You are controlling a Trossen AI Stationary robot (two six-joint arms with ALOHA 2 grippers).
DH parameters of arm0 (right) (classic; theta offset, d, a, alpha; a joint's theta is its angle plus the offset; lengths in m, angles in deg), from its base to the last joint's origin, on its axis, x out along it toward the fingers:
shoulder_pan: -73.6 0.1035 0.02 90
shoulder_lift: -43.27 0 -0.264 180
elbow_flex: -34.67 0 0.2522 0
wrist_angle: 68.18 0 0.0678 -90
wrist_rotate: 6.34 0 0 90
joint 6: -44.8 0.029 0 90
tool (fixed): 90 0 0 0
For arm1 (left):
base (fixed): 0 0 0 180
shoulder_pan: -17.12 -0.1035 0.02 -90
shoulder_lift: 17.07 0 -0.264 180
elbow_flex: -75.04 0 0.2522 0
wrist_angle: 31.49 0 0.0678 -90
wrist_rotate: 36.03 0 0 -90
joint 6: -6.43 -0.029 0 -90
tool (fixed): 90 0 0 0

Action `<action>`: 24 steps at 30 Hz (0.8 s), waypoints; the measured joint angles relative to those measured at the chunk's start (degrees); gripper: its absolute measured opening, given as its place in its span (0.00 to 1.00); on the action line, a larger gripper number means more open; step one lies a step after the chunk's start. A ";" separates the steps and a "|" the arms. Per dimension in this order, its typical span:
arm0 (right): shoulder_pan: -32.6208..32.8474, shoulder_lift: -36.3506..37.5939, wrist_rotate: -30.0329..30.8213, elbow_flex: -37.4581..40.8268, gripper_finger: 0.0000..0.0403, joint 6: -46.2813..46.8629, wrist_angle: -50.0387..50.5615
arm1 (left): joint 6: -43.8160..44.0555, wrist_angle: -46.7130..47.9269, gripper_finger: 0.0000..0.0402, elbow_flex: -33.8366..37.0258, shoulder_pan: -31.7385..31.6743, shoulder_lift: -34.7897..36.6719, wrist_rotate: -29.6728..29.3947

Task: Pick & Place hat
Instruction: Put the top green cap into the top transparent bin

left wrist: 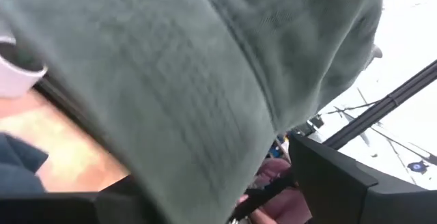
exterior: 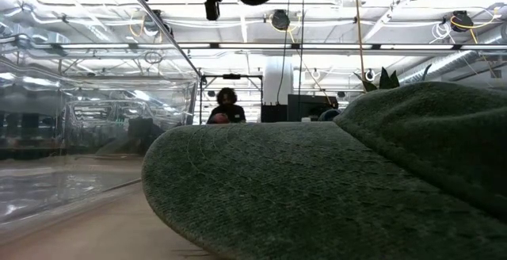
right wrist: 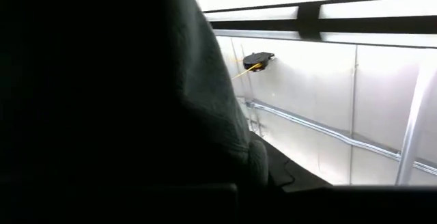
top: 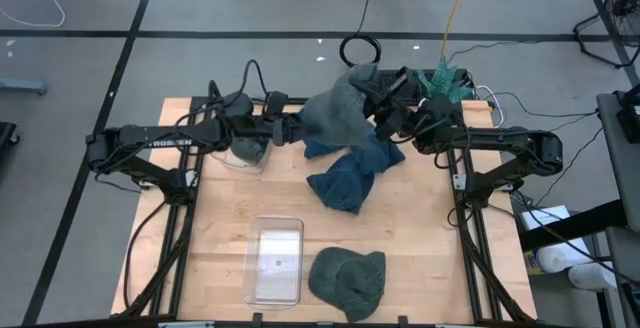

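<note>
Wooden table (top: 420, 238): clear bin (top: 275, 260) holds nothing visible, green hat (top: 348, 280) just beside it; left gripper (top: 298, 128) part open at, and right gripper (top: 383, 118) clamping, raised grey-green hat (top: 335, 113) over blue cloth (top: 350, 173)

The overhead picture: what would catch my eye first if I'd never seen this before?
Two dark arms meet at the far side of the table, the right one holding a grey-green hat up between them. Below it lies a crumpled blue cloth. Near the front edge sit a clear plastic box and a second green hat, side by side.
</note>
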 joint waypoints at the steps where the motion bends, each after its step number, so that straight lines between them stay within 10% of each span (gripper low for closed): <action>1: 0.00 0.00 0.29 0.00 0.00 -0.01 0.35 | -0.02 -0.42 0.60 0.00 -0.07 0.02 0.05; 24: 0.02 0.00 8.42 0.00 0.00 -1.80 6.27 | -1.99 -0.78 0.60 0.00 -6.16 0.07 8.16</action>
